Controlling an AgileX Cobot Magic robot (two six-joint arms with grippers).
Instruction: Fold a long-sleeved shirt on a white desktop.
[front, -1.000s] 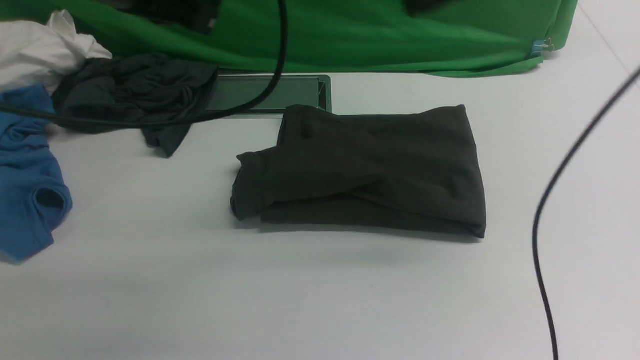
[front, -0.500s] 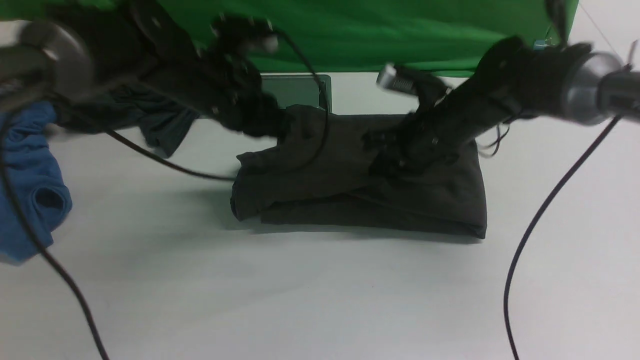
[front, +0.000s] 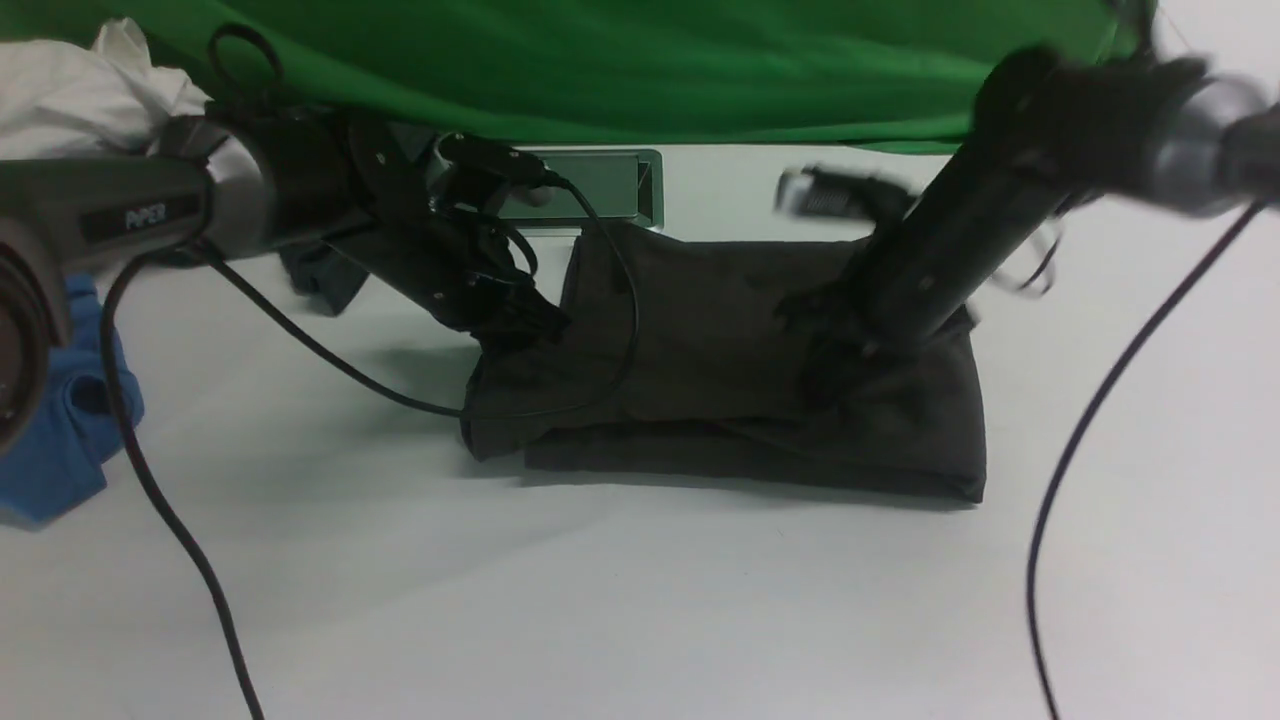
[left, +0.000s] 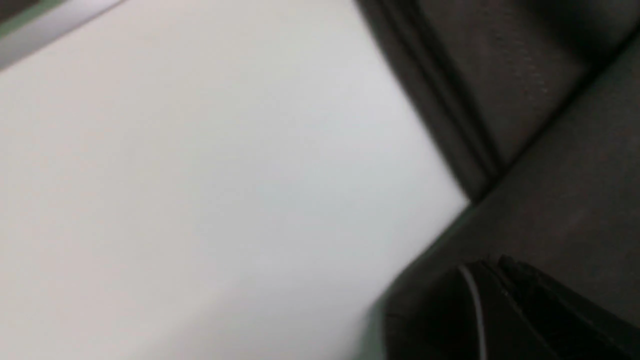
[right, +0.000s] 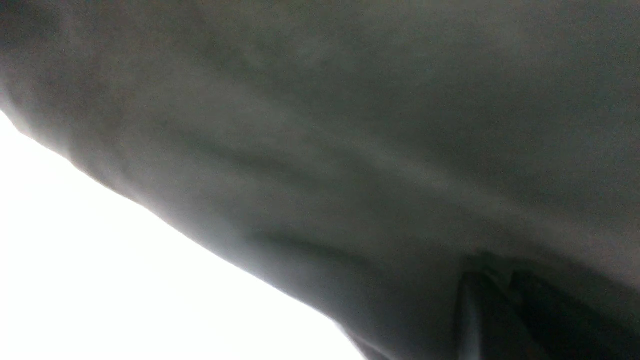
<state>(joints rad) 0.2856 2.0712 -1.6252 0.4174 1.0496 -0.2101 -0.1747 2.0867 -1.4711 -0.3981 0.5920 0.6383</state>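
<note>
The long-sleeved shirt (front: 700, 330) lies folded into a dark rectangle in the middle of the white desktop (front: 600, 600). My left gripper (front: 525, 328) reaches in from the left and rests shut on the shirt's left edge, by the bunched sleeve end. The right gripper (front: 825, 375) comes down from the right and presses, jaws together, on the shirt's right half. In the left wrist view the left gripper (left: 492, 265) lies against the shirt (left: 550, 200) beside bare desktop (left: 200, 175). The right wrist view shows the right gripper (right: 495, 270) flat on the shirt (right: 350, 125); no cloth shows pinched.
A blue garment (front: 60, 440), a white cloth (front: 80, 95) and a dark grey-green garment (front: 320, 280) lie at the far left. Green backdrop (front: 700, 70) hangs behind, with a recessed grey panel (front: 600, 185) below it. Black cables (front: 170, 520) (front: 1080, 440) trail across the desktop.
Both arms, out of view a second ago, have come in and settled lower on the shirt. The shirt's right front corner has shifted slightly forward.
</note>
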